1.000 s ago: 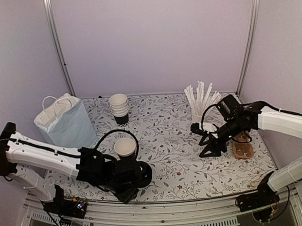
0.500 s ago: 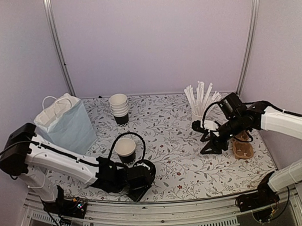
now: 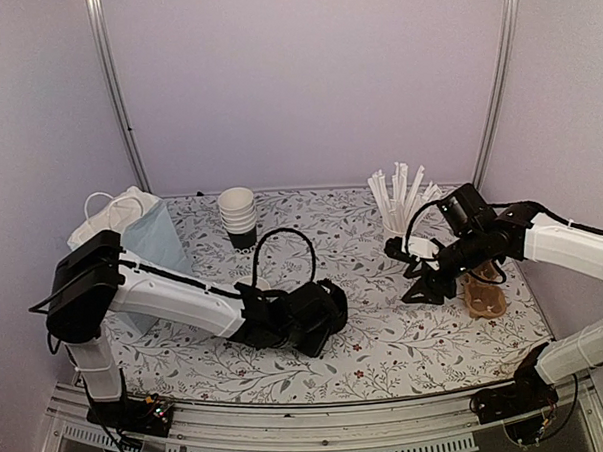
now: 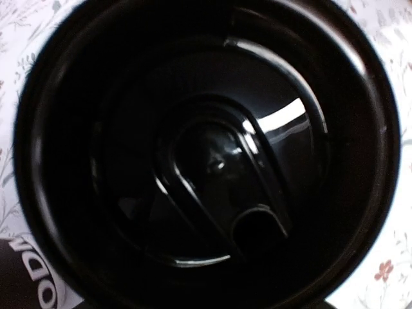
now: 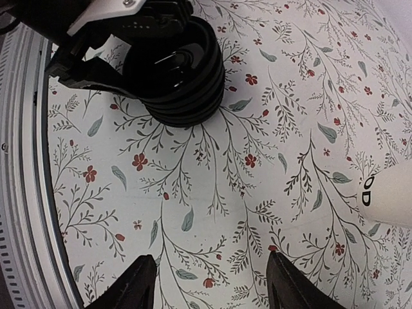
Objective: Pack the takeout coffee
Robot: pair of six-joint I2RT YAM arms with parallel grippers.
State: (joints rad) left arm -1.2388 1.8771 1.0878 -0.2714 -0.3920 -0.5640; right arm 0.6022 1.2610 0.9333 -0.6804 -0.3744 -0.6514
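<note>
The takeout cup [image 3: 250,283] stands mid-table with no lid on; only its whitish rim shows behind my left arm. My left gripper [image 3: 324,317] is just right of it, low over the table, with black plastic lids [image 5: 175,72] between its fingers. A black lid [image 4: 212,161] fills the left wrist view and hides the fingers. My right gripper [image 5: 212,283] is open and empty above bare tablecloth, right of the lids; it also shows in the top view [image 3: 424,286].
A pale blue paper bag [image 3: 132,238] stands at the back left. A nested stack of cups [image 3: 238,217] is at the back centre. A white cup of wrapped straws [image 3: 401,217] and a brown cup carrier [image 3: 485,298] are at the right.
My left gripper has swung right and away from the near edge, and the black lids have travelled with it. My right gripper has stayed almost where it was.
</note>
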